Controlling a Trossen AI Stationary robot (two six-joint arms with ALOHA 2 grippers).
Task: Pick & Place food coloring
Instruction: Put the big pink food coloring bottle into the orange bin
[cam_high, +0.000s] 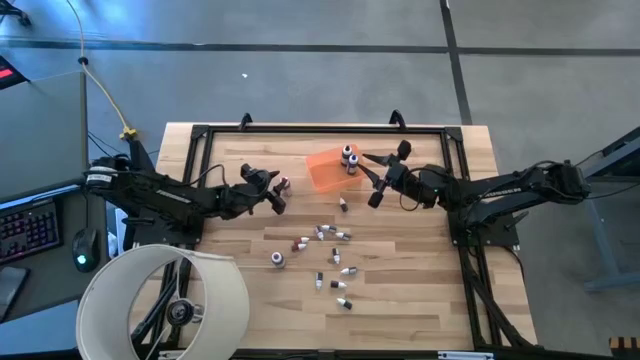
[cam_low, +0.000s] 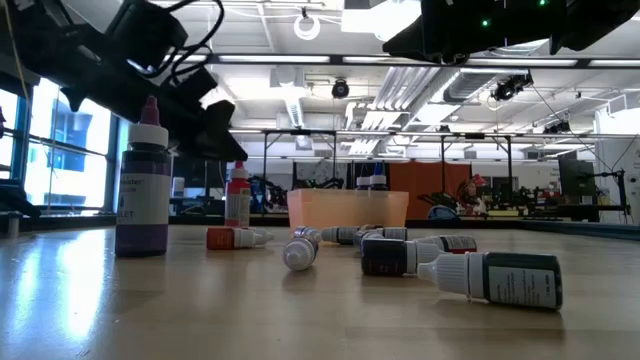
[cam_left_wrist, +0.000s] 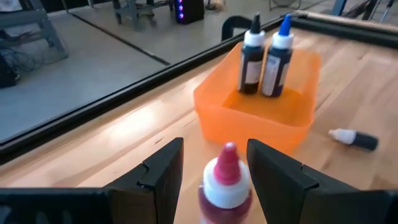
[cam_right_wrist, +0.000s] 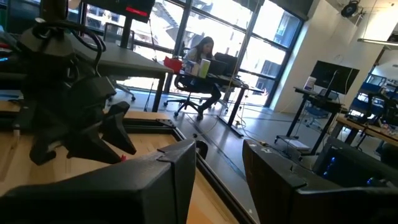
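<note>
My left gripper (cam_left_wrist: 214, 149) is open low over the table, left of the orange tray (cam_high: 322, 170). Its fingers stand on either side of an upright red food coloring bottle (cam_left_wrist: 225, 183) with a white collar and pink tip, seen also in the high view (cam_high: 285, 184) and standing on its base in the low view (cam_low: 237, 200). I cannot tell whether a finger touches it. Two dark bottles (cam_left_wrist: 264, 56) stand upright in the tray. My right gripper (cam_high: 372, 180) hangs open and empty just right of the tray. Several more small bottles (cam_high: 325, 240) lie scattered mid-table.
A purple bottle (cam_low: 142, 190) stands upright near the table's front, and dark bottles (cam_low: 495, 278) lie on their sides beside it. One bottle (cam_high: 343, 205) lies alone just near of the tray. A large white round shade (cam_high: 160, 300) covers the near left corner. A black frame (cam_high: 320, 128) rims the table.
</note>
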